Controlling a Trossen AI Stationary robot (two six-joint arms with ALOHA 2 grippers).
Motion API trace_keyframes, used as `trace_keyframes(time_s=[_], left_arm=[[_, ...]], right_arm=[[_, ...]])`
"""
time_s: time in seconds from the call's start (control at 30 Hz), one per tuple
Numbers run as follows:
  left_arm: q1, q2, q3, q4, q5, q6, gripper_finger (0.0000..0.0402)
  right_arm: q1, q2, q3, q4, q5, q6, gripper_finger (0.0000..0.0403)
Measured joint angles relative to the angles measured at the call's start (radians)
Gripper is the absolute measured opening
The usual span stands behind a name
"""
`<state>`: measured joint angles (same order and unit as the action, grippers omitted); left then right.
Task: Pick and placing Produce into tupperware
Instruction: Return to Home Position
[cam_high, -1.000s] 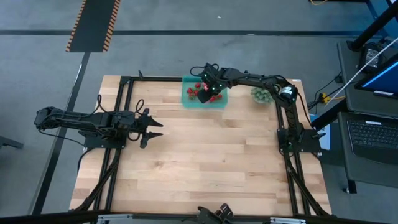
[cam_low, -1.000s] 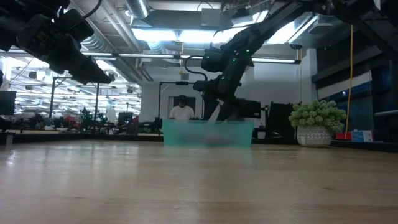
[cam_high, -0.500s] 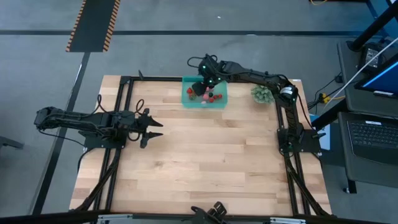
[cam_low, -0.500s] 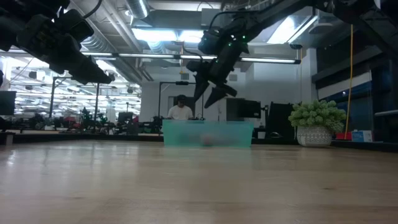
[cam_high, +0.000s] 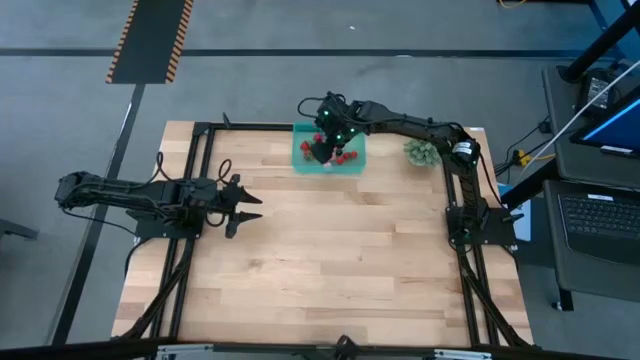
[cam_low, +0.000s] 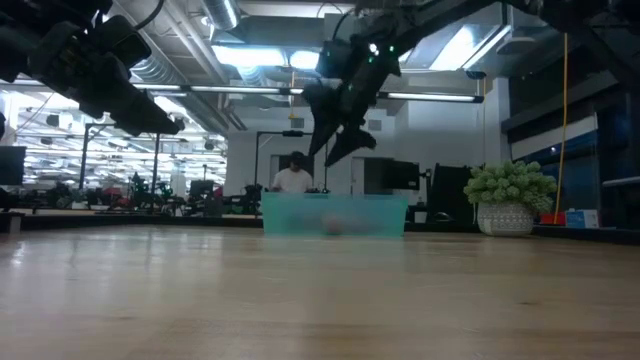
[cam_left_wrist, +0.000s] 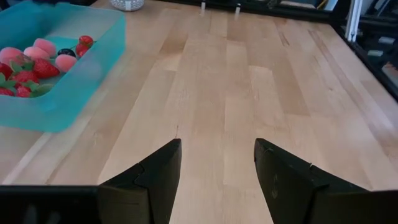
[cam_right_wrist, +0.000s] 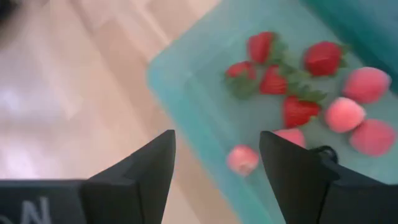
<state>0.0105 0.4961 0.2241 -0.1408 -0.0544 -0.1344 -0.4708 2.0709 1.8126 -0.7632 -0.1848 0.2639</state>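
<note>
The teal tupperware (cam_high: 298, 165) stands flat near the table's far edge, and also shows in the low view (cam_low: 335, 215). Red and pink produce (cam_right_wrist: 292, 93) and a dark berry lie on its floor; the left wrist view shows the pieces too (cam_left_wrist: 37, 62). My right gripper (cam_high: 320, 150) hovers open and empty above the tupperware's left half (cam_low: 330, 155), fingers pointing down (cam_right_wrist: 217, 168). My left gripper (cam_high: 252, 207) waits open above the table's left part, well away from the tupperware (cam_left_wrist: 217, 162).
A spiky green plant ball in a white pot (cam_high: 420, 152) stands right of the tupperware (cam_low: 510, 195). Black frame rails run along the table's left and right sides. Bare wood (cam_high: 330, 250) stretches across the middle and near part. A person (cam_low: 293, 178) stands far behind.
My right gripper has risen out of the tupperware, where it reached down among the produce a second ago. It now hangs well above the rim, shifted a little toward the table's left. The tupperware has stayed in place.
</note>
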Motion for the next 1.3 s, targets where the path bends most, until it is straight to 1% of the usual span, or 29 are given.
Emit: trace_keyframes(time_s=[0.27,0.37,0.43,0.53,0.63,0.77,0.87,0.93,1.0,1.2,1.3], left_arm=[[0.000,-0.008,0.000,0.009,0.000,-0.021,0.0195],[0.000,-0.013,0.000,0.016,0.002,-0.023,0.0195],[0.000,-0.015,0.000,0.019,0.012,-0.024,0.0195],[0.000,-0.026,0.000,0.019,0.013,-0.026,0.0195],[0.001,-0.049,0.000,0.020,0.015,-0.031,0.0195],[0.001,-0.090,0.000,0.022,0.015,-0.011,0.0195],[0.001,-0.127,0.000,0.022,0.015,-0.005,0.0195],[0.001,-0.150,0.000,0.022,0.016,0.002,0.0195],[0.001,-0.172,0.000,0.021,0.023,0.012,0.0195],[0.001,-0.252,0.000,0.004,0.024,0.014,0.0195],[0.001,-0.309,0.000,-0.026,0.039,0.014,0.0195]], right_arm=[[0.106,-0.097,-0.009,-0.026,0.003,-0.075,0.0236],[0.152,-0.155,-0.055,0.011,0.009,-0.091,0.0236],[0.177,-0.207,-0.123,0.061,0.009,-0.092,0.0236],[0.201,-0.325,-0.285,0.168,0.012,-0.089,0.0236],[0.216,-0.483,-0.509,0.350,0.013,-0.057,0.0236],[0.235,-0.704,-0.809,0.643,0.011,0.004,0.0236],[0.249,-0.851,-0.995,0.866,0.010,0.015,0.0236],[0.259,-0.932,-1.100,0.994,0.010,0.016,0.0236],[0.267,-0.999,-1.187,1.079,0.009,0.015,0.0236],[0.274,-1.171,-1.388,1.195,0.009,0.021,0.0236],[0.274,-1.265,-1.503,1.300,0.009,0.023,0.0236]])
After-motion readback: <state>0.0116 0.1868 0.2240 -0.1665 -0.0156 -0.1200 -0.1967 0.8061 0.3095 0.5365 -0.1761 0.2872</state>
